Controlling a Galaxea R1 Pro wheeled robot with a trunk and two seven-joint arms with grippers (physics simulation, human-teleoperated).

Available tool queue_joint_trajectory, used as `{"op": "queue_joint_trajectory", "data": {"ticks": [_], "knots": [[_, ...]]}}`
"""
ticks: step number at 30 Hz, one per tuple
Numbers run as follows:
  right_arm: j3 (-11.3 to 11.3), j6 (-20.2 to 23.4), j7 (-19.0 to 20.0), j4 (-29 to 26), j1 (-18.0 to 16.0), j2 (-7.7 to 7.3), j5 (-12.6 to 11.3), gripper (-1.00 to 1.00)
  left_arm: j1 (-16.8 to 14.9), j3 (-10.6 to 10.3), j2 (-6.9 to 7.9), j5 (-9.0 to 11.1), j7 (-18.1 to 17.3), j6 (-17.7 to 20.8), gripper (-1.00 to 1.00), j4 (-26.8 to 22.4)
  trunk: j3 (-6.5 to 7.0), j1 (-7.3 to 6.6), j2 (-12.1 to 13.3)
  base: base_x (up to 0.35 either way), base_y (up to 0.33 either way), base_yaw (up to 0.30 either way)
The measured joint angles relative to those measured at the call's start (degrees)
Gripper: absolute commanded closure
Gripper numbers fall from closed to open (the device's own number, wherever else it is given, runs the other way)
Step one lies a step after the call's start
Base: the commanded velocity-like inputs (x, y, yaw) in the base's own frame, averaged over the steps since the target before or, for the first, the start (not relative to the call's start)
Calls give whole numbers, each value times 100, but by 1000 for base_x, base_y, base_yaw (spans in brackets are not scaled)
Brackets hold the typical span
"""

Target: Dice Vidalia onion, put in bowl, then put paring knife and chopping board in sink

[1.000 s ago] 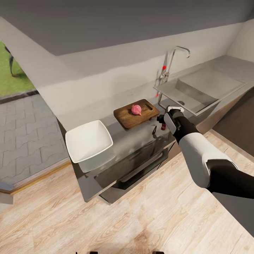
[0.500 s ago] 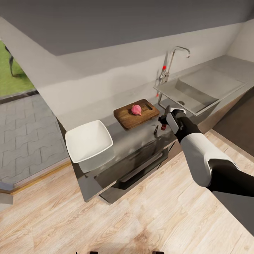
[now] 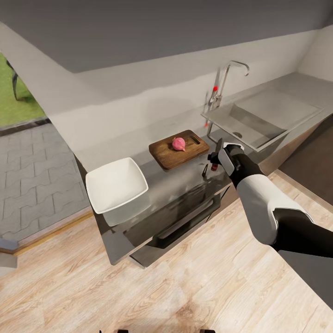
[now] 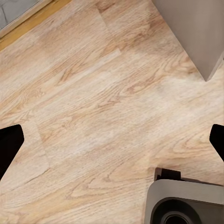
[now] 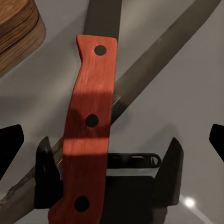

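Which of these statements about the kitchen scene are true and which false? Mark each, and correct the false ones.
1. The onion lies on the chopping board. True.
2. The right gripper holds the paring knife by its red handle. True.
3. The bowl contains diced onion. False: it is empty.
4. The chopping board is in the sink. False: it rests on the countertop.
5. The left gripper points at the wooden floor. True.

Even soft daylight, faint shadows, slightly blurry renders
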Motion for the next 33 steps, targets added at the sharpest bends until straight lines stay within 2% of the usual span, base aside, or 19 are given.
{"op": "queue_joint_trajectory", "data": {"ticks": [33], "knots": [[3,-69,3,293,-4,1,-17,-100,0,0,0,0,0,0,-100,0,1,-2,-2,0,0,0]]}}
